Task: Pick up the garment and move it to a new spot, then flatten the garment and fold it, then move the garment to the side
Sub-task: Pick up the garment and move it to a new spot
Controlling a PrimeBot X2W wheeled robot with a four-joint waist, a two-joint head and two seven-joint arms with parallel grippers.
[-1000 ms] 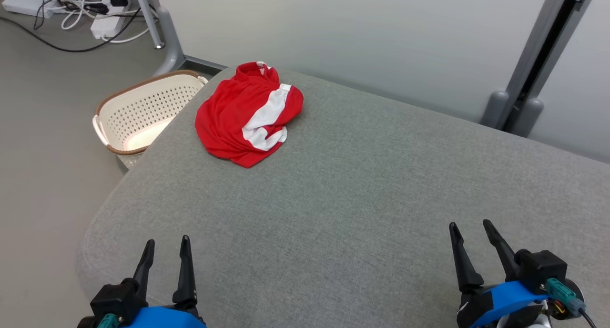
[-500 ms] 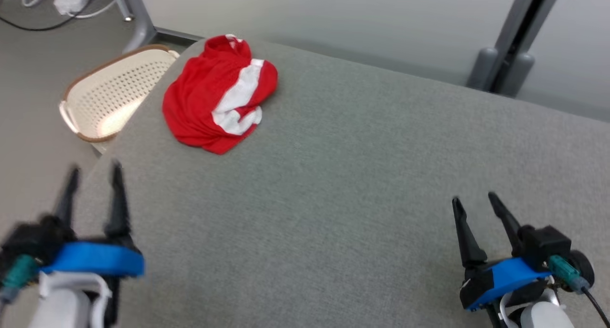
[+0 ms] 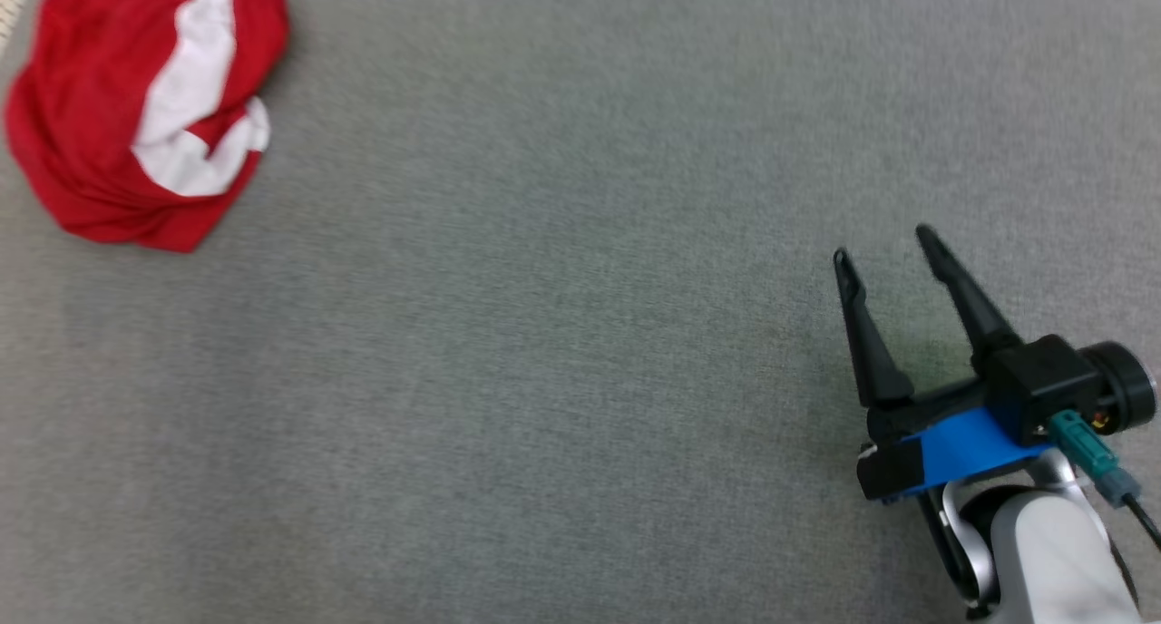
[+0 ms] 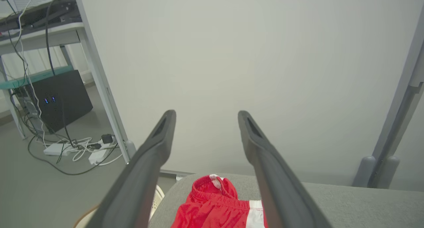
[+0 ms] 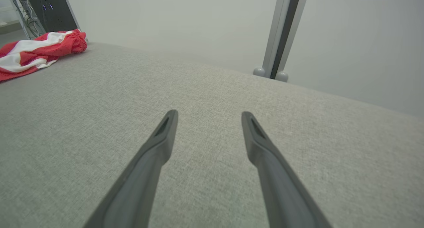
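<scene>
Over the grey surface (image 3: 544,352), right hand (image 3: 883,245) hovers spread, empty; left hand (image 4: 206,113) gapes toward the garment (image 3: 100,134).

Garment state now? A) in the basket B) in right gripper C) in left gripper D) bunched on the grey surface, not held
D: the garment lies bunched on the grey surface, while the left gripper and right gripper are open, holding nothing.

txt: none legible | labels/brands: none | nums/signs: none
</scene>
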